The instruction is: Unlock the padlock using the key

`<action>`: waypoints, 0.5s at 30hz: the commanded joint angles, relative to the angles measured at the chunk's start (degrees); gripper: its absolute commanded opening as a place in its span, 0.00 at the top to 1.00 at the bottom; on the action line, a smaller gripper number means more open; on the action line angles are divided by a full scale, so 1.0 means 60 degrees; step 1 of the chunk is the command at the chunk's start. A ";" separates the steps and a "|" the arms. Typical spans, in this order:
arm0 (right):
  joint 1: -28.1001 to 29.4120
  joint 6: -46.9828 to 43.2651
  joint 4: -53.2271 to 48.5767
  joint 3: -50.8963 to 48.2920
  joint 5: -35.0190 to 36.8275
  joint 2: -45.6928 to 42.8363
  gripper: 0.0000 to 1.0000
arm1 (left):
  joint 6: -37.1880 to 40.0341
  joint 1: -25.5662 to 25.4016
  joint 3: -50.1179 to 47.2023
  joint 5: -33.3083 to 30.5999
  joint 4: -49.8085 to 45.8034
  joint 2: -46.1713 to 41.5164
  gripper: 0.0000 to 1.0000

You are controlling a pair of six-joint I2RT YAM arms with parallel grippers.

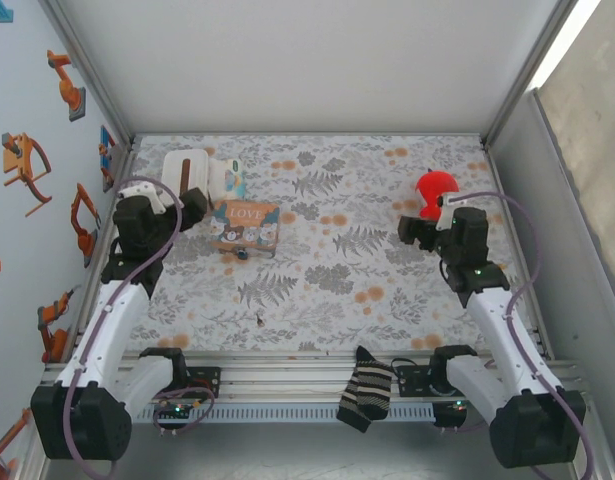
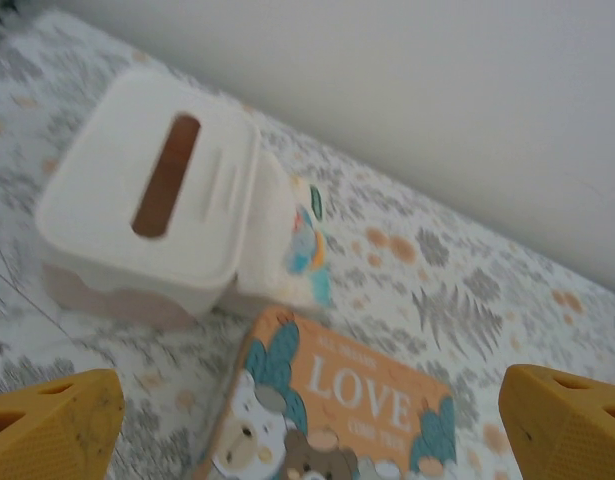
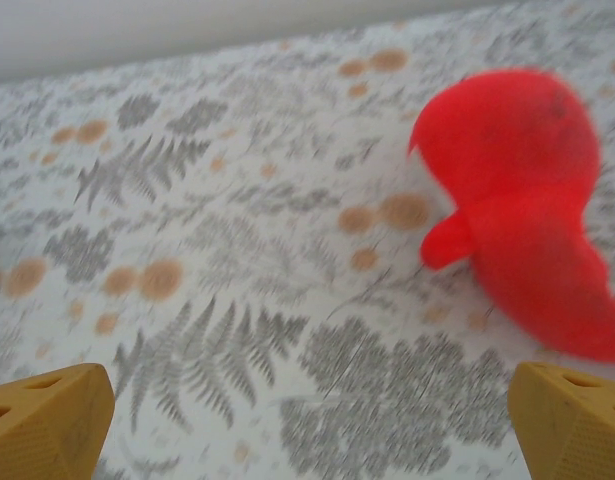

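Padlock hanging on near side of LOVE box (image 1: 246, 224). Key (image 1: 259, 321) a tiny speck, apart, nearer arm bases. Left gripper (image 2: 312, 425) spread, empty, facing LOVE box and white slotted box (image 2: 147, 195). Right gripper (image 3: 312, 420) spread, empty, near red toy (image 3: 522, 200).

A cloth printed with grey ferns and orange blossoms (image 1: 337, 290) covers the table across the centre of the overhead view, bounded at the top by a plain white back panel (image 1: 307, 60). At the left edge, a pale blue wall (image 1: 17, 100) bears orange robot-arm stickers (image 1: 25, 165). A grey panel (image 1: 562, 200) closes the right, beneath a bright strip of light (image 1: 574, 35) at upper right.
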 commanded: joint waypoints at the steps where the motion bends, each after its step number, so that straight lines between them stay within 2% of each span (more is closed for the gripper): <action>1: 0.0720 0.0612 -0.1953 0.0348 -0.0215 -0.0101 0.00 | -0.1030 -0.0614 -0.0120 0.1301 -0.2131 -0.0109 0.04; 5: 0.1634 0.0749 -0.2835 0.0731 -0.0038 0.0162 0.00 | -0.1650 -0.1243 -0.0265 0.2037 -0.2595 -0.0002 0.04; 9: 0.2502 0.0865 -0.3350 0.0910 0.0351 0.0270 0.00 | -0.2205 -0.1887 -0.0223 0.2196 -0.2645 0.0215 0.04; 15: 0.3531 0.1375 -0.3541 0.0833 0.0953 0.0391 0.00 | -0.2426 -0.2909 0.0133 0.2329 -0.2240 0.1356 0.04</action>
